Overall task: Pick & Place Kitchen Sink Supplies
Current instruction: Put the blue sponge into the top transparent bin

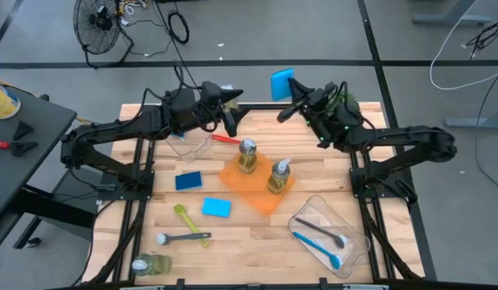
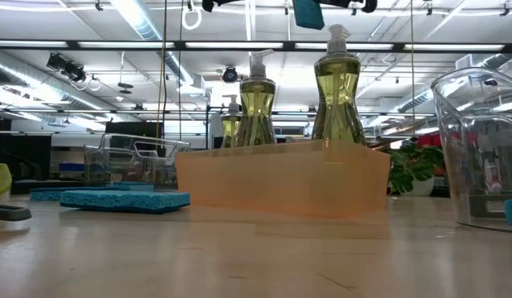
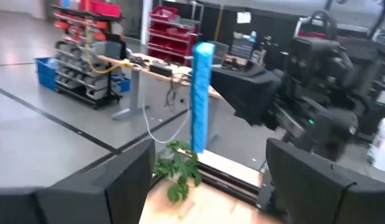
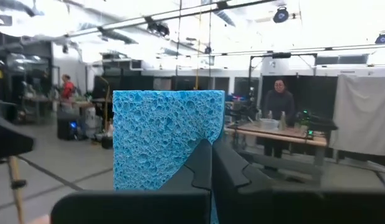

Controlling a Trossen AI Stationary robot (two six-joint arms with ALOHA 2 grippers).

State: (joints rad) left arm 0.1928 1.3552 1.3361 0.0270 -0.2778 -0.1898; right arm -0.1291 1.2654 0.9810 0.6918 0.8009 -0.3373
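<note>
I had the right gripper (image 4: 211, 168) clenched on a blue sponge (image 4: 164, 134), its lower edge hidden; left gripper (image 3: 205, 180) released over the wooden table's (image 1: 257, 229) far edge

Held sponge (image 4: 161, 137): bright blue, porous.
Tray (image 1: 257, 182): translucent orange.
Soap bottles (image 1: 247, 156): clear, yellowish.
Tabletop (image 1: 241, 229): pale wood.
Fingers (image 3: 118, 186): dark.

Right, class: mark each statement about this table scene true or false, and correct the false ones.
1. The right pincer is shut on a blue sponge. True.
2. The left pincer holds a brush. False: it is open and empty.
3. Two soap bottles stand in the orange tray. True.
4. The blue brush lies on bare wood. False: it lies in a clear bin.
</note>
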